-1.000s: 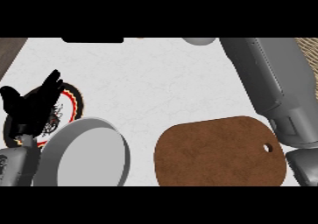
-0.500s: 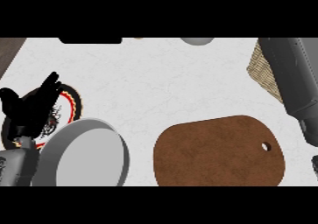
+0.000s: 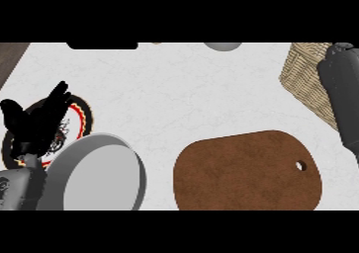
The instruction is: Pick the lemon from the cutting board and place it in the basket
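Since a moment ago the right forearm (image 3: pixel 347 104) has swung further toward the right edge, and more of the wicker basket (image 3: pixel 304 79) now shows beside and beneath it at the upper right. That grey forearm lies across the basket's right part and runs down the right side of the view. Its hand does not show, so whether it is spread or closed round anything cannot be told.

The brown cutting board (image 3: pixel 244 173) lies low on the counter, right of centre, with a small hole near its right edge. Its top is bare; no lemon shows on it, in the visible part of the basket, or anywhere else on the white marbled counter (image 3: pixel 174 94).

At the left, the left hand (image 3: pixel 32 121) rests where it was, fingers straight and spread, pointing up and holding nothing. It sits over a plate with a red and black rim (image 3: pixel 83 116). Just below and to the right of that plate, a plain grey pan (image 3: pixel 102 175) overlaps its lower edge. The left forearm (image 3: pixel 14 190) comes in at the lower left corner.
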